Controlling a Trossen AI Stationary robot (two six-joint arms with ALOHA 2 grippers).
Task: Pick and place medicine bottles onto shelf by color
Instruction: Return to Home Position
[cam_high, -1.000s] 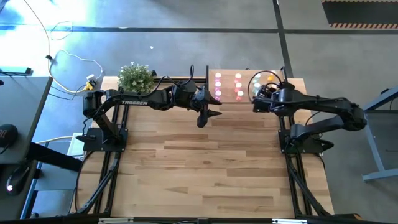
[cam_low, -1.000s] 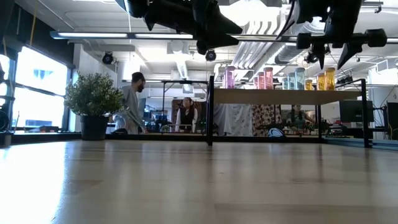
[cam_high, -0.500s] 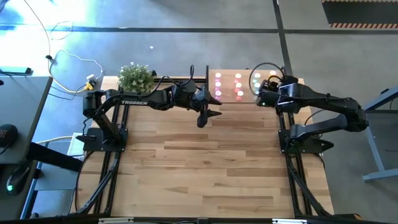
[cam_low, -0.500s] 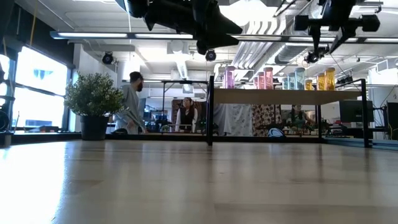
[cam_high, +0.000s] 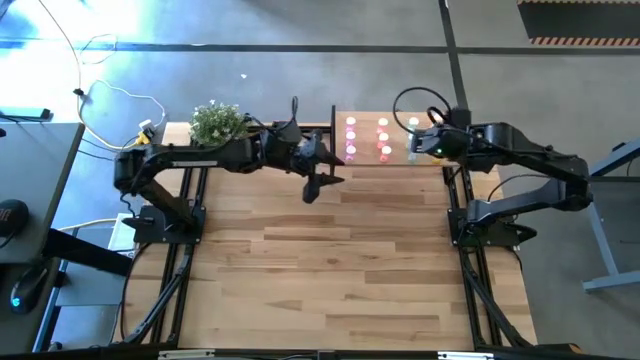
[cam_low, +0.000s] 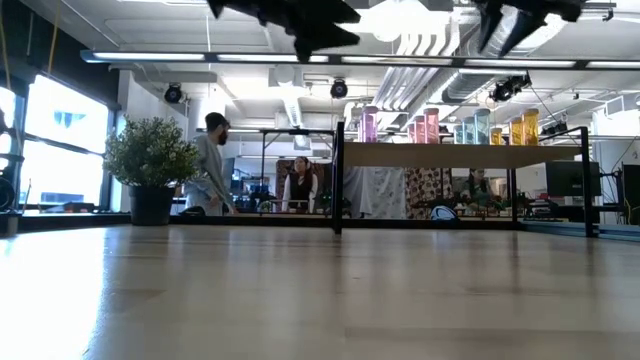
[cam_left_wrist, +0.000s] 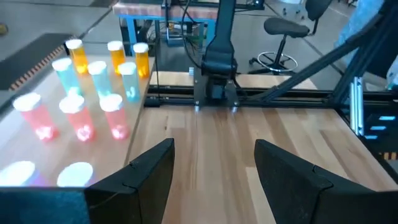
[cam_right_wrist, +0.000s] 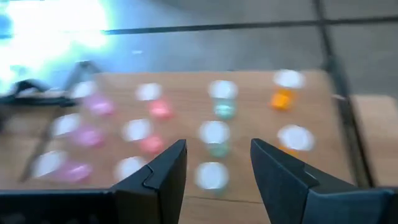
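Bottles: white-capped pink, green and orange medicine bottles, colour-grouped rows on light-wood shelf, counter's far edge.
Left tool: apart, empty, beside shelf.
Right tool: apart, empty, above shelf; homing likely.

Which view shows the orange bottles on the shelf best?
Left wrist view: all three orange bottles stand close and unobstructed. Low view shows them far off; right wrist view catches two from above; in the high view the right arm covers them.

High overhead; low table-level; both wrists face shelf
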